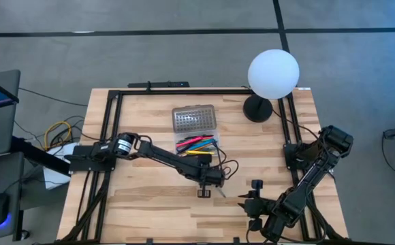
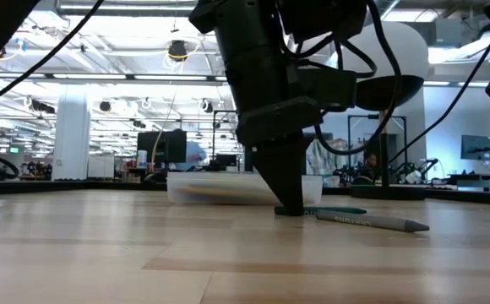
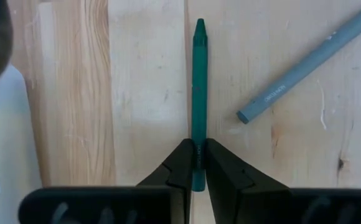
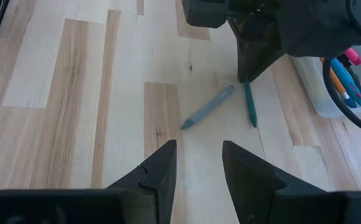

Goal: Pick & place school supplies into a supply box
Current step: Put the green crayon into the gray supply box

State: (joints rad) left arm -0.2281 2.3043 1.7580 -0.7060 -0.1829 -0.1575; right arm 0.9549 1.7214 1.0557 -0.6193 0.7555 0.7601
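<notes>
Green crayon (image 3: 198,93) sits pinched between my left gripper (image 3: 197,163) fingers, which are drawn in narrow on its lower end; the jaws grip it near 1 tip, so most of its length sticks out ahead of them. It lies flat on the table (image 1: 150,204), and the fingers come straight down on it, which I judge is why the hold is at the end rather than the middle: that end is clear of its neighbour.

Just beside it lies a grey crayon (image 3: 305,65), angled away and not touching, so 2 loose pieces are left out here. Close behind the left gripper stands the supply box (image 1: 199,145), already holding several coloured pens, with its grey dotted lid (image 1: 195,118) folded back so the tray stays open for a drop. The carry should be short.

My right gripper (image 4: 199,163) waits near the front edge with its fingers partly apart and nothing between them, pointed toward the 2 crayons.
</notes>
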